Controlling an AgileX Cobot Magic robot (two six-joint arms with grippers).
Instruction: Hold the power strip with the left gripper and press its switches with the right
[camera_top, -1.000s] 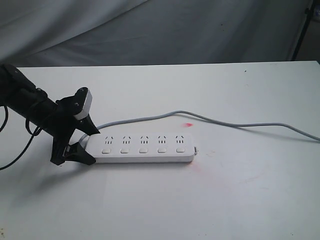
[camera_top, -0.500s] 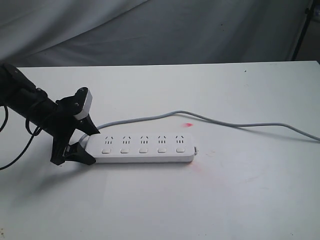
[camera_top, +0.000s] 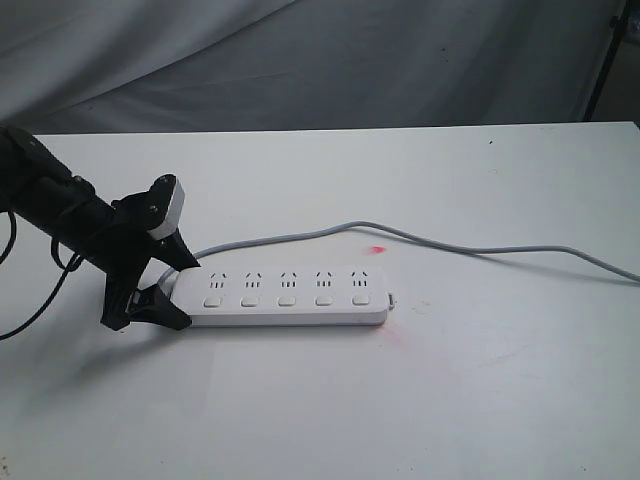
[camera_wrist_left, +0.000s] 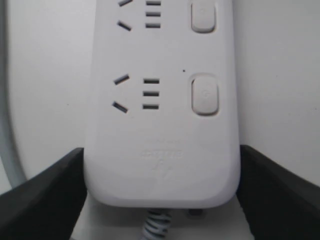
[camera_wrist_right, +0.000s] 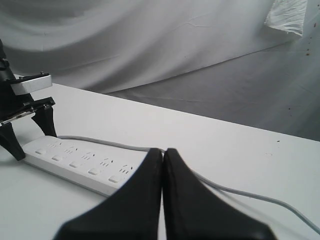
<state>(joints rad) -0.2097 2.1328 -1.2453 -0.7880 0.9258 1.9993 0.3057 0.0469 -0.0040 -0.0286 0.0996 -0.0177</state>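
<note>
Wide grip: my left black two-jaw gripper (camera_top: 183, 293) clamps the cord end of a long flat white plastic power strip (camera_top: 285, 297) lying on the table (camera_top: 480, 400).
Its long axis runs away from that claw; my right black gripper (camera_wrist_right: 162, 156), jaws pressed together, hangs well apart from the white push-button switches (camera_top: 286, 300).

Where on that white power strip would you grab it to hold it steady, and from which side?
Take the power strip at the rounded end where its cord exits, across the narrow width, coming in low along its length. The long sides run parallel there, and the switches lie uncovered. The left gripper clamps it so.
</note>
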